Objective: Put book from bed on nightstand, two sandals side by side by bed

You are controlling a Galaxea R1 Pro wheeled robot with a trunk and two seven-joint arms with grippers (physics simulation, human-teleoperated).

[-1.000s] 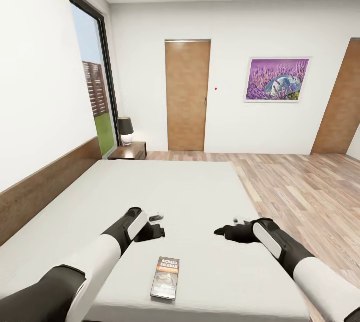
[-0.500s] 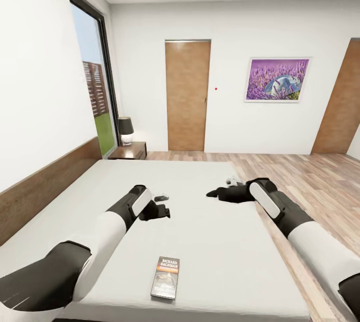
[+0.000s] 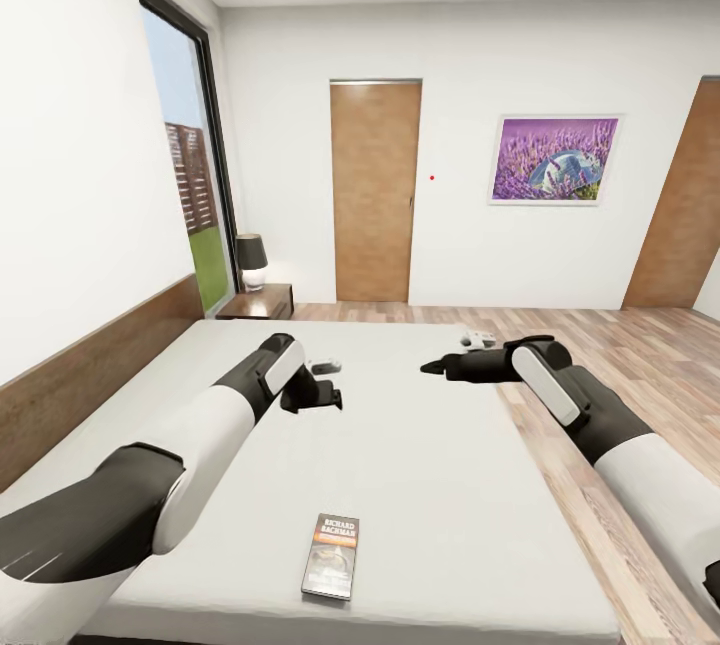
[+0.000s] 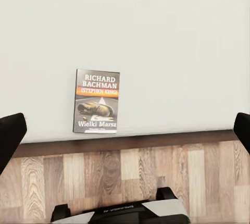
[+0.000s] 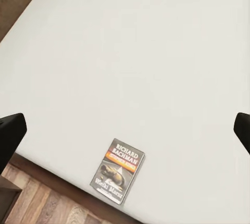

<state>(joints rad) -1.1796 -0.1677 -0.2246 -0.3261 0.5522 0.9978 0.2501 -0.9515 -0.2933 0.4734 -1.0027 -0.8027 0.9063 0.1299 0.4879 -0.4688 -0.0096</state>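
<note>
The book (image 3: 332,555) lies flat, cover up, by the near side edge of the bed's off-white mattress (image 3: 400,425); it also shows as the book (image 4: 97,101) and the book (image 5: 117,170). My left gripper (image 3: 326,395) hovers over the mattress middle, well beyond the book, and my right gripper (image 3: 432,365) hangs level with it nearer the bed's right side. In both wrist views the dark fingertips (image 4: 10,135) (image 5: 10,133) stand far apart with nothing between them, so both grippers are open and empty. A nightstand (image 3: 258,303) stands past the bed's far corner. The sandals are out of view.
A black-shaded lamp (image 3: 250,261) sits on the nightstand by the tall window (image 3: 190,185). The dark headboard (image 3: 90,375) runs along the left wall. Wood-plank floor (image 3: 620,375) spreads to the right, with closed wooden doors (image 3: 375,190) on the far wall. My base (image 4: 120,213) is at the bed's long side.
Both arms have risen and reached forward over the mattress, away from the book. The book has not moved.
</note>
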